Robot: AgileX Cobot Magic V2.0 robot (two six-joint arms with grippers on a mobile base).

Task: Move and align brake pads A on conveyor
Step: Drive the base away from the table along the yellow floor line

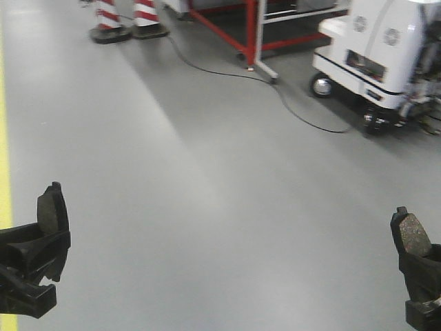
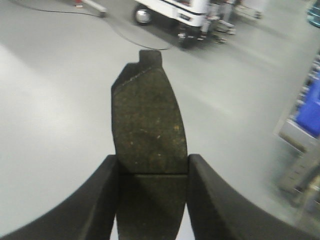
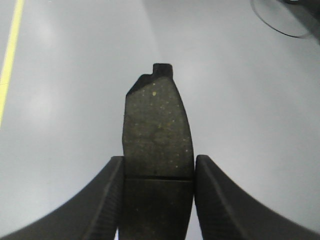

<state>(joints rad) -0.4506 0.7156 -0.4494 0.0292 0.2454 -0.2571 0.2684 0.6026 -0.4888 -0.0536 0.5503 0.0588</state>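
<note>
Grey floor; left jaws tight on brake pad, right jaws on second brake pad.

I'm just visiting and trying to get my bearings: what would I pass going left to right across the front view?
First the yellow line, then left pad, striped cones, red frame, right pad.

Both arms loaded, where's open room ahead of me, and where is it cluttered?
Bare grey floor runs from the yellow line on the left to the black cable. Crowded top right: white wheeled machine, red frame; striped cones top left.
</note>
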